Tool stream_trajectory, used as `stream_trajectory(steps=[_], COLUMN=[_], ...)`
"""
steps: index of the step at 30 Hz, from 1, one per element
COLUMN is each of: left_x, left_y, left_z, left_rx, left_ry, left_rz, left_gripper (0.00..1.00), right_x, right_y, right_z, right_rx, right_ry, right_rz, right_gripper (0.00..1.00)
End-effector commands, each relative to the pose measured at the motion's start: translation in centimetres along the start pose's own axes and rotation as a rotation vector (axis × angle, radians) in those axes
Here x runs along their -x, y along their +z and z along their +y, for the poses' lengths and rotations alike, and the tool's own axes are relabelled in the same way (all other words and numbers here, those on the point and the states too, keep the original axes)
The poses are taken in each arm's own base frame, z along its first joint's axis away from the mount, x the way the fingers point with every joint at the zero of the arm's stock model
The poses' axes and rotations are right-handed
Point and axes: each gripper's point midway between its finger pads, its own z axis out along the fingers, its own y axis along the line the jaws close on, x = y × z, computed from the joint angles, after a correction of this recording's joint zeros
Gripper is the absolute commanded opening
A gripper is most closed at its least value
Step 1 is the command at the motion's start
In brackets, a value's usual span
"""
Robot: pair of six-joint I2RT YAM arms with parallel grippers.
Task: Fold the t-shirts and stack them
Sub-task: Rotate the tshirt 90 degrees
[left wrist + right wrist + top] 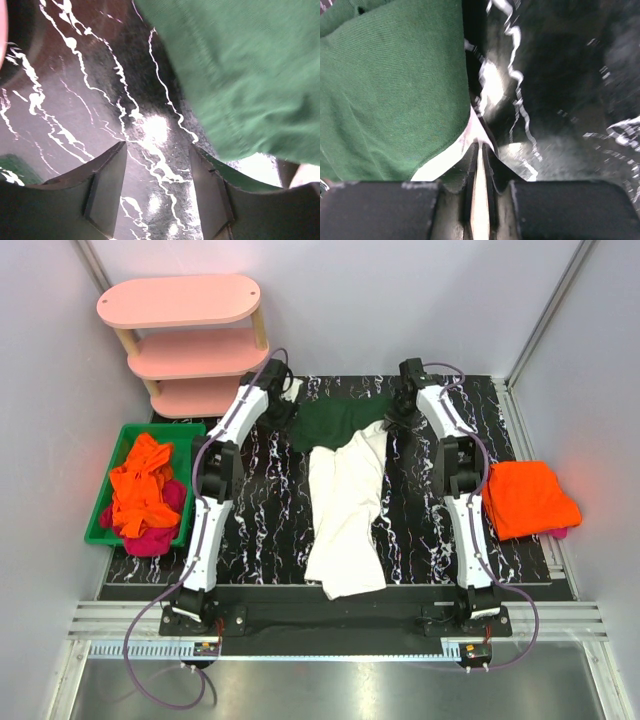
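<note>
Table top (270, 510): glossy black, white marble-like veins, mirrors the lamps.
White t-shirt (345, 520): soft matt cloth; the green one shows a fine knit up close.
Orange t-shirt (528, 498): matt, soft, creased cloth.
Bin (165, 428): smooth green plastic.
Shelf (180, 300): matt pink boards, pale wooden posts.
Front rails (330, 618): pale ribbed metal.

Two t-shirts are sprawled mid-table (260, 530). Bin (160, 430) off to the left with crumpled shirts (140, 495) in it, folded stack (528, 498) on the right edge, shelf (180, 302) back-left behind the bin.
</note>
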Motion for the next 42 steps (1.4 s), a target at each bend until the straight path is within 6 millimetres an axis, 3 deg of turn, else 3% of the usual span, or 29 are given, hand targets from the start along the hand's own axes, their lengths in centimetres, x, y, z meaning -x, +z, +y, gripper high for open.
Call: stream_trajectory(steps=[1, 7, 11, 14, 15, 16, 17, 18, 20, 21, 22, 23, 24, 25, 26, 27, 28, 29, 30, 31, 32, 33, 42], left_x=[3.0, 3.2, 4.4, 5.5, 5.3, 5.7, 5.7, 5.1, 3.8, 3.3, 2.6, 0.9, 0.1, -0.8, -3.2, -3.8, -4.6, -6.7, -7.0, -7.8, -9.1, -9.3, -12.0], left_y=[-1.7, -3.3, -6.3, -10.2, -10.7, -12.8, -13.5, -13.6, -14.6, -15.0, -15.1, -15.3, -15.2, -15.1, -14.1, -14.7, -14.6, -13.7, -14.3, -14.4, -13.8, -14.0, -13.3], left_z=[1.4, 1.0, -0.3, -1.3, -1.7, -2.1, -2.8, -3.8, -6.0, -6.8, -7.7, -9.6, -10.4, -11.3, -13.1, -13.9, -14.7, -16.1, -16.8, -18.0, -18.5, -19.1, -23.5], left_rx=[0.055, 0.031, -0.020, -0.024, -0.029, -0.035, -0.049, -0.079, -0.128, -0.149, -0.168, -0.207, -0.222, -0.238, -0.273, -0.289, -0.301, -0.316, -0.320, -0.332, -0.338, -0.347, -0.420], left_ry=[0.001, -0.031, -0.052, -0.021, -0.013, -0.004, 0.005, 0.003, 0.017, 0.018, 0.026, 0.042, 0.051, 0.056, 0.062, 0.073, 0.085, 0.111, 0.132, 0.163, 0.173, 0.188, 0.261], left_rz=[-0.104, -0.131, -0.193, -0.263, -0.264, -0.303, -0.312, -0.300, -0.285, -0.278, -0.266, -0.234, -0.223, -0.206, -0.143, -0.147, -0.135, -0.085, -0.106, -0.103, -0.076, -0.086, -0.021], left_gripper=[0.60, 0.61, 0.61, 0.61, 0.61, 0.61, 0.61, 0.61, 0.60, 0.59, 0.58, 0.56, 0.54, 0.54, 0.53, 0.52, 0.51, 0.51, 0.51, 0.50, 0.50, 0.50, 0.51], right_x=[0.7, 2.8, 4.8, 6.7, 7.5, 7.4, 7.5, 7.9, 5.8, 5.4, 3.4, 1.2, 0.5, -2.3, -4.2, -5.0, -7.9, -8.8, -10.0, -11.9, -12.6, -14.5, -19.8], right_y=[2.1, 1.2, -1.7, -5.5, -8.2, -9.1, -10.3, -13.2, -14.4, -17.3, -16.6, -16.8, -19.3, -17.6, -17.7, -19.7, -18.0, -18.1, -19.2, -17.8, -18.4, -17.4, -13.7], right_z=[-3.7, -3.2, -1.4, 0.4, 1.6, 2.3, 2.8, 4.0, 5.1, 6.1, 5.4, 6.5, 6.9, 5.3, 6.5, 6.6, 5.1, 5.0, 5.3, 3.8, 3.6, 2.3, -1.5], right_rx=[-0.063, -0.015, 0.033, 0.065, 0.090, 0.091, 0.097, 0.117, 0.119, 0.132, 0.096, 0.094, 0.096, 0.037, 0.056, 0.072, 0.041, 0.049, 0.070, 0.046, 0.051, 0.020, -0.066], right_ry=[0.052, 0.044, 0.033, 0.031, 0.021, 0.010, -0.001, -0.017, -0.052, -0.074, -0.099, -0.142, -0.158, -0.172, -0.199, -0.193, -0.182, -0.172, -0.171, -0.146, -0.142, -0.145, -0.120], right_rz=[0.027, -0.015, -0.085, -0.163, -0.208, -0.223, -0.242, -0.284, -0.261, -0.297, -0.251, -0.231, -0.264, -0.207, -0.209, -0.238, -0.177, -0.184, -0.195, -0.158, -0.168, -0.131, -0.026], right_gripper=[0.16, 0.17, 0.21, 0.28, 0.29, 0.30, 0.32, 0.33, 0.33, 0.33, 0.33, 0.32, 0.32, 0.30, 0.30, 0.30, 0.29, 0.29, 0.28, 0.27, 0.27, 0.27, 0.25])
